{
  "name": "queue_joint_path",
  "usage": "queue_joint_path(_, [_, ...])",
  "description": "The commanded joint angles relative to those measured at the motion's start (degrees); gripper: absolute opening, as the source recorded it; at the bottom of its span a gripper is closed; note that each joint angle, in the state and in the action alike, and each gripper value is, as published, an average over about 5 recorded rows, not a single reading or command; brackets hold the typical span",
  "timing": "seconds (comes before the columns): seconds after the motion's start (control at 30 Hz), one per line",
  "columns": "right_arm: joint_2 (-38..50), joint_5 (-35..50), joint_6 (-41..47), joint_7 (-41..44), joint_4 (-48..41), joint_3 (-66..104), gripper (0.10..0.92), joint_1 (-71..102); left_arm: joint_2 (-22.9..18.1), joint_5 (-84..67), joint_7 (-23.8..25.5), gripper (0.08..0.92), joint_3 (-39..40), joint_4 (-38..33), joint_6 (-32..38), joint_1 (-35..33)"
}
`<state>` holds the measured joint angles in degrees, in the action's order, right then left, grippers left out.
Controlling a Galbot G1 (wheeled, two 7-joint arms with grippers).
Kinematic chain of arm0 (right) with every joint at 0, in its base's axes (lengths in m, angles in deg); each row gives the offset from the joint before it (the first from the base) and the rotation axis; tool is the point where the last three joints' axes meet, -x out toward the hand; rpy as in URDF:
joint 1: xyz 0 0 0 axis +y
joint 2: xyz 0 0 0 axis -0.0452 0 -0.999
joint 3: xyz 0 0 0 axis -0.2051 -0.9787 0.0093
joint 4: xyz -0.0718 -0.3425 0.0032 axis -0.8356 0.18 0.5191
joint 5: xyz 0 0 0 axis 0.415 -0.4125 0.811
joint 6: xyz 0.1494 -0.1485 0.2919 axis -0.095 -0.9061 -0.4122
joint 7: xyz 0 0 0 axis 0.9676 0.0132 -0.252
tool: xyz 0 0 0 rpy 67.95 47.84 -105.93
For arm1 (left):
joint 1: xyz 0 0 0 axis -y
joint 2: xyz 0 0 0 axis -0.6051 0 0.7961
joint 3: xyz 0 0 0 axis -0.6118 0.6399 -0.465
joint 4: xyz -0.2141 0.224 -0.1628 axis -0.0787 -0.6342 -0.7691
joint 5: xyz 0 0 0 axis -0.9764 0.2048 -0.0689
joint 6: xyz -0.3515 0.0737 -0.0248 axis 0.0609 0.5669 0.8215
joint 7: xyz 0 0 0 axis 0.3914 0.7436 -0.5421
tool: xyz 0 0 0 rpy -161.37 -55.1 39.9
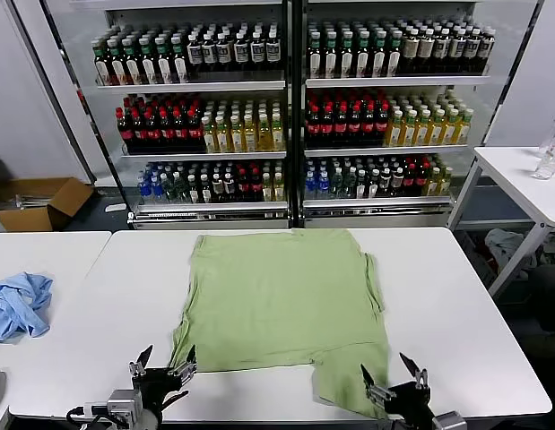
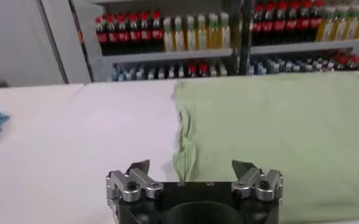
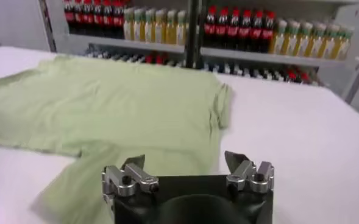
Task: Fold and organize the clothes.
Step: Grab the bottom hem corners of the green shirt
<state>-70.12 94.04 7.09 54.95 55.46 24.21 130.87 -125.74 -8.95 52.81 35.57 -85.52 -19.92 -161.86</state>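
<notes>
One green T-shirt point(image 1: 281, 300) lies apparently part-folded; left gripper point(image 1: 162, 366) and right gripper point(image 1: 395, 378) gape empty.

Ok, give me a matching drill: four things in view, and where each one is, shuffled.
Things:
1. green T-shirt
2. blue garment
3. left claw
4. right claw

Places:
A. crumpled on the neighbouring table on the robot's left
B. open, by the shirt's near left corner
C. spread flat on the middle table
D. open, at the flap hanging toward the near edge

Pairs: 1-C, 2-A, 3-B, 4-D
</notes>
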Motion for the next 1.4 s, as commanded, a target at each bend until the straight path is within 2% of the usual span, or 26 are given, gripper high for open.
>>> queue_joint_path(0.03, [-0.64,-0.57,0.84,0.28,-0.82,-0.31,0.823,2.52,0.96,-1.38,-0.89,0.821,0.29,2.87,-2.16,1.22])
queue_joint_path(0.17, [-1.06,0.01,1.19,0.06,-1.83,-1.57,0.823,1.70,1.25,-0.76,-0.66,0.775,0.18,4.47,-2.24,1.01])
queue_joint_path(0.27, [-1.36,1.65,1.90,-0.32,-2.47,-2.50,0.818,0.90,1.52,-0.98,-0.37,0.691,0.15,5.58,-2.23,1.00])
queue_joint_path(0.37, [-1.50,4.25,2.74,-0.63,-2.99,-2.89,0.768,0.22,1.61,-1.58,-0.17,0.604,0.15,6.35,-2.22,1.13])
queue_joint_path(0.77, [-1.33,9.07,3.20,0.30,-3.43,-4.00,0.422,-1.15,2.53,-9.20,1.12,0.258,-1.05,4.91,-2.10,0.00])
queue_joint_path(0.93, [-0.97,9.08,0.60,0.13,-1.50,-2.46,0.274,-2.09,2.62,-6.50,2.46,0.122,-1.23,1.89,-1.95,-0.94])
queue_joint_path(1.13, [0.98,9.42,-2.12,0.51,2.16,1.72,0.122,-5.98,3.72,-6.99,3.56,0.084,-2.41,-3.72,2.52,-1.22])
queue_joint_path(1.27, [3.15,10.35,-2.83,0.37,1.77,3.41,0.106,-10.29,5.68,-11.05,3.92,0.084,-4.36,-5.29,4.81,0.58])
queue_joint_path(1.4, [4.30,11.73,-3.12,-0.25,-1.65,3.12,0.106,-16.27,8.03,-15.30,3.89,0.084,-5.08,-2.49,5.90,3.93])
